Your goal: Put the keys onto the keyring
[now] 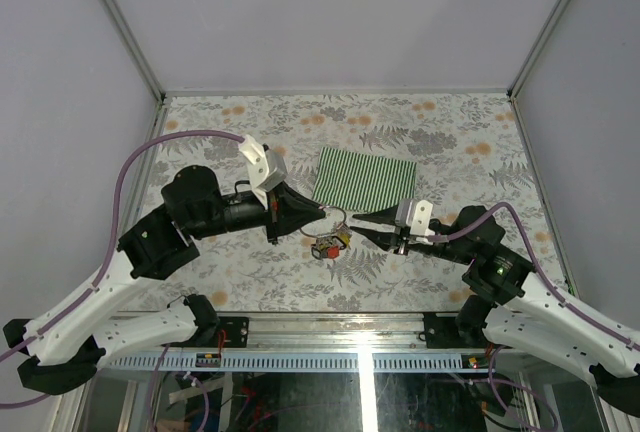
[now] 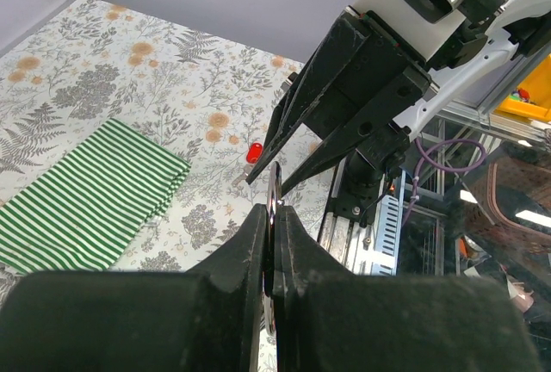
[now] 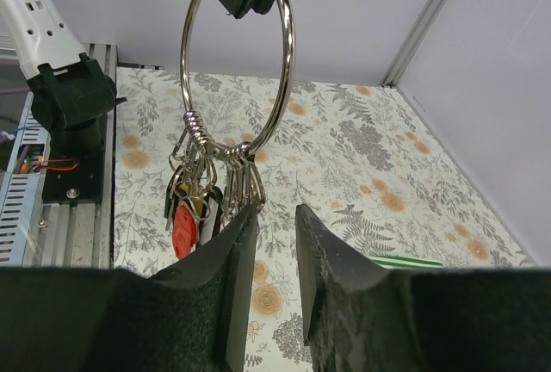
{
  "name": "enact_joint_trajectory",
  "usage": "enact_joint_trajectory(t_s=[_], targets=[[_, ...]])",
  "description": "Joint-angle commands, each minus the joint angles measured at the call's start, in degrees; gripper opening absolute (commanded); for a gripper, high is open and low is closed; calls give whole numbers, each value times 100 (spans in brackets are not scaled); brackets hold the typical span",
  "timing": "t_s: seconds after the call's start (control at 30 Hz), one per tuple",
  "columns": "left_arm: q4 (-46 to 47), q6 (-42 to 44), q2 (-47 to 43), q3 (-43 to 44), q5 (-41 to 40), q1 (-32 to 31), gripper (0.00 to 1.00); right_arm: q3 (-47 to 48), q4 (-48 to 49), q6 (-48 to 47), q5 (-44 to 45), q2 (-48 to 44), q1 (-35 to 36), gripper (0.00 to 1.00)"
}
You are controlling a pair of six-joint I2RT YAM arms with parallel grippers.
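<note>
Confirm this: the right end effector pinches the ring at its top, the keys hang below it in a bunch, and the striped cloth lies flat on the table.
Wrong arm: the left end effector pinches the ring at its top, as the left wrist view shows, with the wire caught in its own grip. The right end effector sits open by the keys. The rest holds.

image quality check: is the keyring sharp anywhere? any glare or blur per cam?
Right wrist: the keyring is sharp, bright highlight along its wire; the right gripper close to the lens is dark and soft. Left wrist: keyring edge-on, only a thin sliver above the left gripper, which fills the bottom, dark. Top external: keyring tiny; bright reflection on the metal rail at the near edge.
</note>
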Motion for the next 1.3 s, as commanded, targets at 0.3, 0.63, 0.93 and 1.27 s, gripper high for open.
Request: enact_joint_trajectory(t_s=[0.3,0.63,0.93,1.27], targets=[[482,-129,-19,121,177,11,0,134,297,119,-311,-63,6,29],[482,-142,2,119,192,11,0,110,344,191,-398,-110,0,33],[503,-165,-6,111,232,11,0,127,405,194,-253,29,-1,31],[521,-170,6,102,233,11,0,124,579,255,-303,143,-2,36]])
